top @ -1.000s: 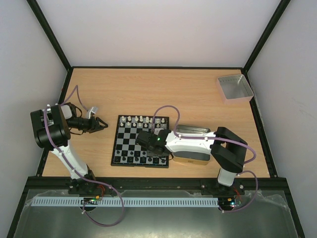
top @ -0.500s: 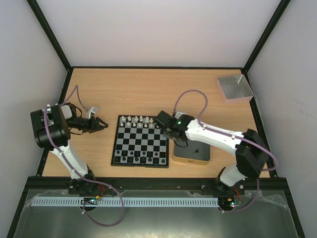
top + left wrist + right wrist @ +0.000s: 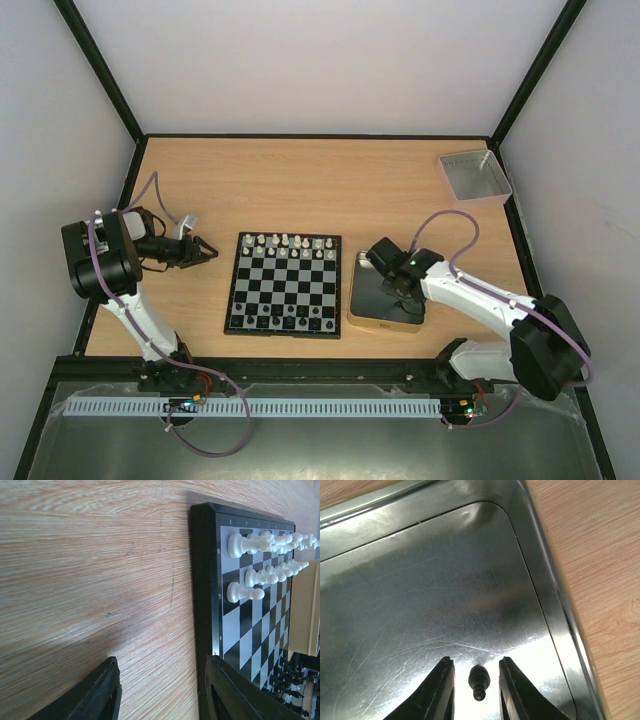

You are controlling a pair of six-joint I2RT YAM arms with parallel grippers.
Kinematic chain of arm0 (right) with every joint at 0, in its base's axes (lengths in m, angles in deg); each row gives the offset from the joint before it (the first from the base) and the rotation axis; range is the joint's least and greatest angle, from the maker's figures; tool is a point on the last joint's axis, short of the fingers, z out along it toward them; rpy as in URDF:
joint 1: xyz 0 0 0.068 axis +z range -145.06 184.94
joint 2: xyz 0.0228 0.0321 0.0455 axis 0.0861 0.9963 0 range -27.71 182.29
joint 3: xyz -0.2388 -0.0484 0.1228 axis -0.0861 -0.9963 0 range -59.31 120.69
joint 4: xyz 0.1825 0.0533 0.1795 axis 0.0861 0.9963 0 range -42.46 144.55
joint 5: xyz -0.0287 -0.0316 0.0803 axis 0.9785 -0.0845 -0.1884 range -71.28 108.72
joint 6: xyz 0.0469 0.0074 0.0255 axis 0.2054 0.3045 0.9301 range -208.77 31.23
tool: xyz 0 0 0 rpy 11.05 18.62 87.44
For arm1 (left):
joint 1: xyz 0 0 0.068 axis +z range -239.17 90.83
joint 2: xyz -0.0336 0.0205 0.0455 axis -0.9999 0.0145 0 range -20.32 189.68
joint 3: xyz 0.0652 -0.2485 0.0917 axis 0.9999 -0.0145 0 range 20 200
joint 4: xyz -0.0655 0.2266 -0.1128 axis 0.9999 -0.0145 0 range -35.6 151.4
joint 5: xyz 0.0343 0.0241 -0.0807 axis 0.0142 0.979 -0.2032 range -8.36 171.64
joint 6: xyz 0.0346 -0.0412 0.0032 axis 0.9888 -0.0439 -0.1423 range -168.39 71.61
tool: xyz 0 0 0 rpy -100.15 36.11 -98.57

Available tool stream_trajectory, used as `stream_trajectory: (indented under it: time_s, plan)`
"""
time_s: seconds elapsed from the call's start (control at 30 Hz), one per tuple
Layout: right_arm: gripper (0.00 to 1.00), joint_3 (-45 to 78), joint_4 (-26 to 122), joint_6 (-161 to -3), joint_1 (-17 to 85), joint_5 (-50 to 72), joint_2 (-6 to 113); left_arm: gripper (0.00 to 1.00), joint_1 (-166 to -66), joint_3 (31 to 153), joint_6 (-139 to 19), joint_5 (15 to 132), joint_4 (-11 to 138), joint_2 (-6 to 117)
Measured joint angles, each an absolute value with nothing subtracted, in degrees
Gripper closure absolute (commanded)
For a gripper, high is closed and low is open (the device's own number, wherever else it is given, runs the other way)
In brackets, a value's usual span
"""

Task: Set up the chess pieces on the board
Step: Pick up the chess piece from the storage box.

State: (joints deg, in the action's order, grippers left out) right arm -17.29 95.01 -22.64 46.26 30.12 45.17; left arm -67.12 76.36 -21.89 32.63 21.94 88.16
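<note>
The right arm has swung off the board (image 3: pixel 285 285). A second ago its wrist hung over the board's near right corner, above the black row. Half a second ago it was at the far right corner. Now it reaches down into the gold-rimmed tin (image 3: pixel 372 322) that sits just beside the board's right edge.

In the wrist view the right fingers (image 3: pixel 442 692) stand narrowly parted over the tin's bare metal floor. One small black piece (image 3: pixel 479 681) sits between their tips. A thin gap shows on each side of it, so they are not gripping it.

The left arm has not moved over the second. The left fingers (image 3: pixel 95 700) hover low over the tabletop (image 3: pixel 300 180) just off the board's left edge, pointing toward it. They are moderately apart with nothing between them.

On the board, the white pieces (image 3: pixel 285 243) fill the far rows and look the same as before. The left wrist view shows them standing upright on their squares. The black pieces (image 3: pixel 285 318) line the near rows. Whether one more stands there than a second ago cannot be told, since the arm covered that corner.

A grey tray (image 3: pixel 475 178) sits well apart from the board, toward the far right corner.
</note>
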Motion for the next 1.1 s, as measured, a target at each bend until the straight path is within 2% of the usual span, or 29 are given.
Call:
stream_trajectory:
  time_s: [0.63, 0.8, 0.93, 1.1]
  plan:
    - [0.78, -24.9, 88.1, -23.7, 43.6, 22.9, 42.3, 0.51, -67.1, 76.4, -21.9, 32.6, 21.9, 88.2]
    - [0.83, -25.4, 86.7, -23.9, 43.6, 22.3, 42.3, 0.51, -67.1, 76.4, -21.9, 32.6, 21.9, 88.2]
    - [0.94, -25.5, 86.1, -24.1, 43.6, 22.1, 42.4, 0.51, -67.1, 76.4, -21.9, 32.6, 21.9, 88.2]
    - [0.97, -25.5, 86.0, -24.1, 43.6, 22.1, 42.4, 0.51, -67.1, 76.4, -21.9, 32.6, 21.9, 88.2]
